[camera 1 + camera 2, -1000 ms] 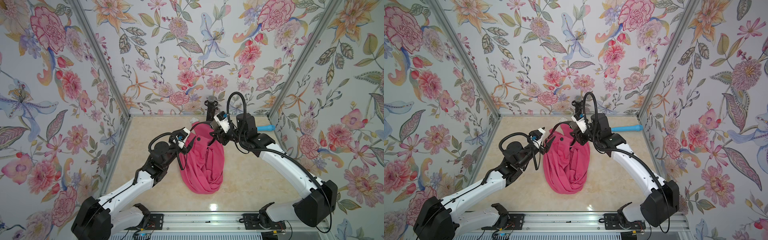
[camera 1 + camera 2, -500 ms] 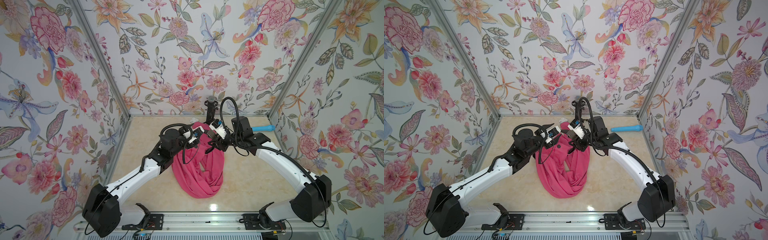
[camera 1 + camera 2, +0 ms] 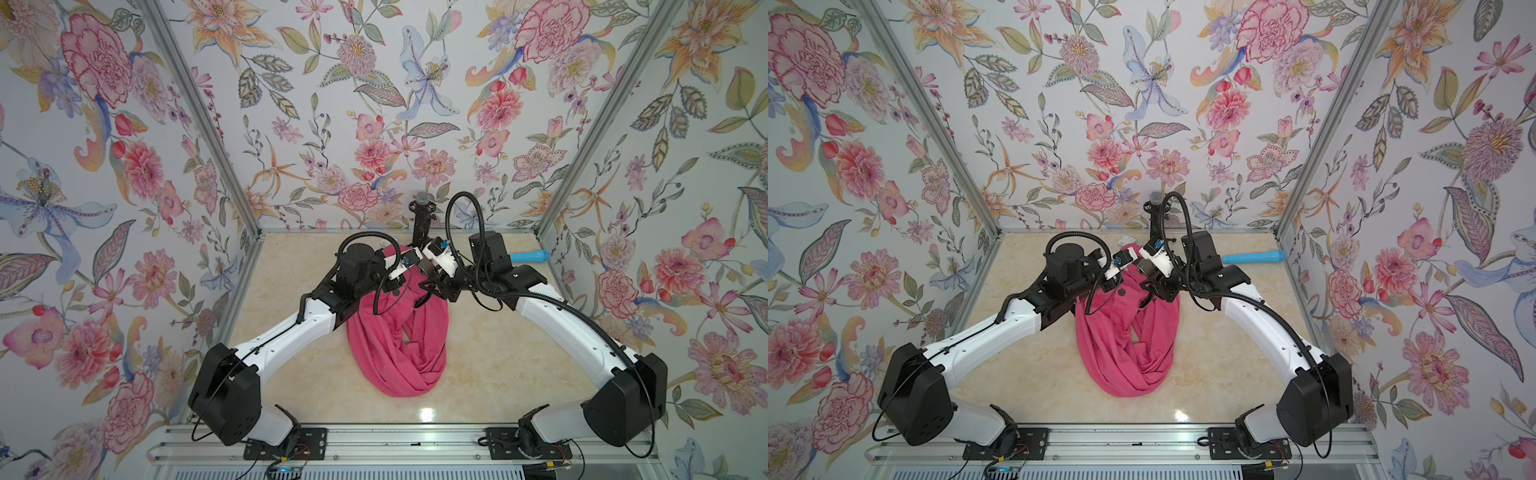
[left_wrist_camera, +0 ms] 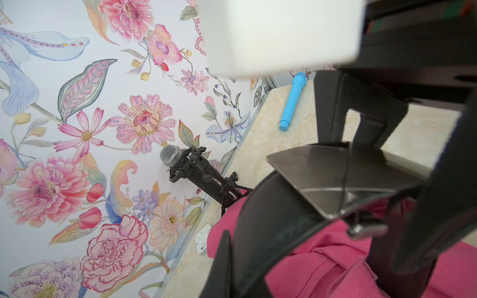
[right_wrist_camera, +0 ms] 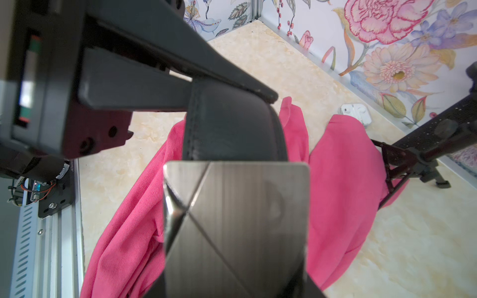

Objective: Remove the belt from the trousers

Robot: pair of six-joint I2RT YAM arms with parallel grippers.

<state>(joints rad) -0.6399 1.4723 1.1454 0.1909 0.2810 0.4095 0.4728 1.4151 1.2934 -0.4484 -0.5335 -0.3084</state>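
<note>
Right tool (image 5: 229,94) is clamped on the belt (image 5: 232,129); left tool (image 3: 398,285) is closed, its hold unclear. Pin the trousers (image 3: 399,353) and pull the strap straight.

1. Blue plastic stick (image 3: 530,256), thicker at one end. It lies flat on the tabletop (image 3: 498,361) near the far right corner.
2. Black microphone (image 4: 196,170) with a silver mesh head, tilted upward on a small black tripod stand. It stands at the middle of the back wall.
3. Small white earbud case (image 3: 1124,240), lying flat on the tabletop just beside the back wall, near the stand.
4. Tabletop: beige, marble-patterned, glossy.
5. Floral wallpaper (image 3: 374,104) covers all three walls.
6. Aluminium rail (image 3: 395,440) runs along the near edge.
</note>
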